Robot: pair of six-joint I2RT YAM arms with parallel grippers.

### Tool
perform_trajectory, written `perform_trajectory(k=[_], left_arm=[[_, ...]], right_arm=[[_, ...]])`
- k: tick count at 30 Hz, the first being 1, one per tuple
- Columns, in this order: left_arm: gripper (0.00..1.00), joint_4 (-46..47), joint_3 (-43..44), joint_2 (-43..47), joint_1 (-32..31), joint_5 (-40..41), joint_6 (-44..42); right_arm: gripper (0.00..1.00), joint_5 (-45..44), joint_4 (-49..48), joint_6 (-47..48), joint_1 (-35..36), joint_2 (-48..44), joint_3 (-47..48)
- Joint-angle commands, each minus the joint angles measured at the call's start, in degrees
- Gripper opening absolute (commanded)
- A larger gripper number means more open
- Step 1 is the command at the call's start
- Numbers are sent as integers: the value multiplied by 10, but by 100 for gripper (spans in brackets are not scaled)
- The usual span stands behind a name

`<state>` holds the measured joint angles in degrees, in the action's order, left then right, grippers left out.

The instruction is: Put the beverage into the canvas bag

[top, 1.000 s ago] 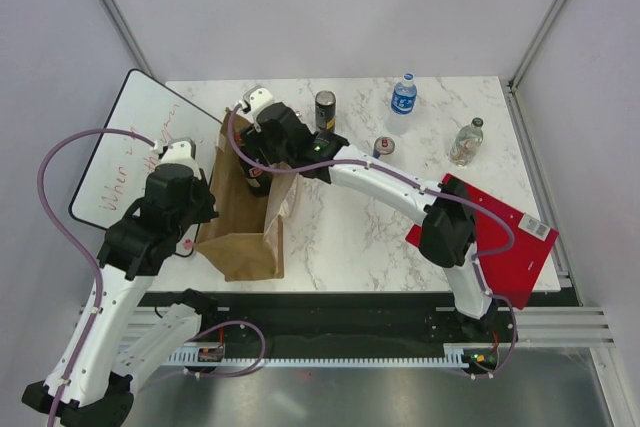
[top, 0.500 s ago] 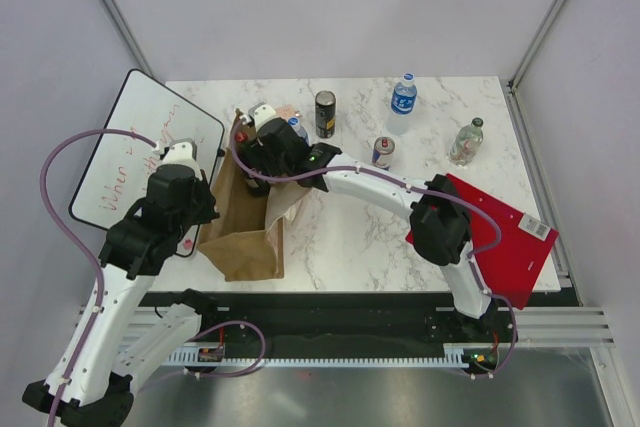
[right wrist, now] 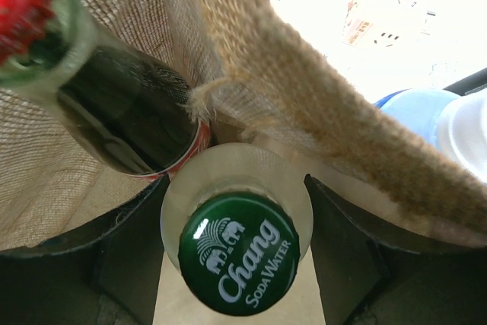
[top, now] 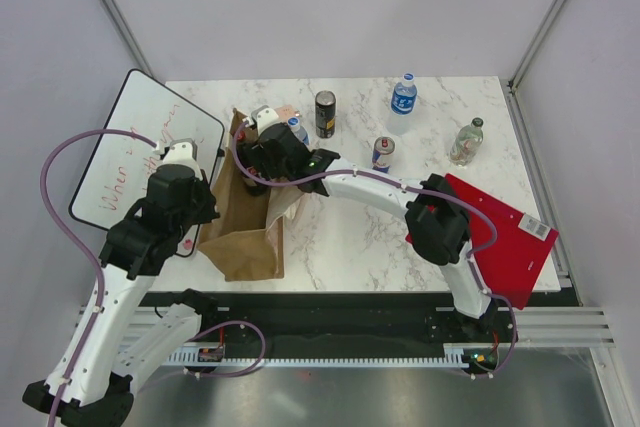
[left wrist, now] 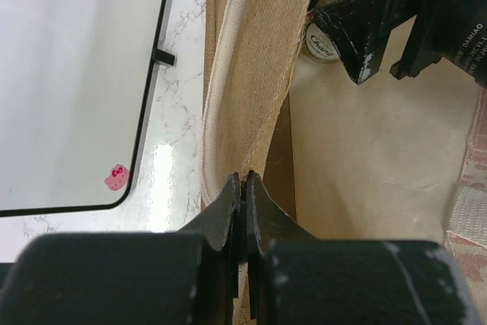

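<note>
Right claw [right wrist: 234, 207] partly open, its black fingers [right wrist: 129, 256] clamped on either side of a pale bottle with green soda-water cap [right wrist: 237, 264]. Bottle sits upright between the fingers, inside the tan-brown stiff canvas bag [top: 245, 237], at the bag's far end. A dark glass bottle with red cap [right wrist: 114, 112] leans just beside it in the bag. Left claw [left wrist: 243, 188] pinched together on the bag's cream woven rim strap [left wrist: 251, 74], at the left edge, next to a white dry-erase board [left wrist: 76, 74] on the marble table [top: 350, 237]

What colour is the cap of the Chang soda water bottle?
Green cap, white logo; right wrist view.
</note>
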<state>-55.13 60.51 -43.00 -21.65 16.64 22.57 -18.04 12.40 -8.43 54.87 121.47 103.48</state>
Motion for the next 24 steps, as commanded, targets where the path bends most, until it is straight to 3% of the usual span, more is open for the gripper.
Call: perform_trajectory(k=[1, 24], left_arm=[[2, 6, -9, 2, -1, -4, 17], [2, 9, -15, -5, -1, 15, 13]], right_arm=[[47, -14, -78, -11, -8, -2, 6], [75, 5, -57, 11, -10, 6, 8]])
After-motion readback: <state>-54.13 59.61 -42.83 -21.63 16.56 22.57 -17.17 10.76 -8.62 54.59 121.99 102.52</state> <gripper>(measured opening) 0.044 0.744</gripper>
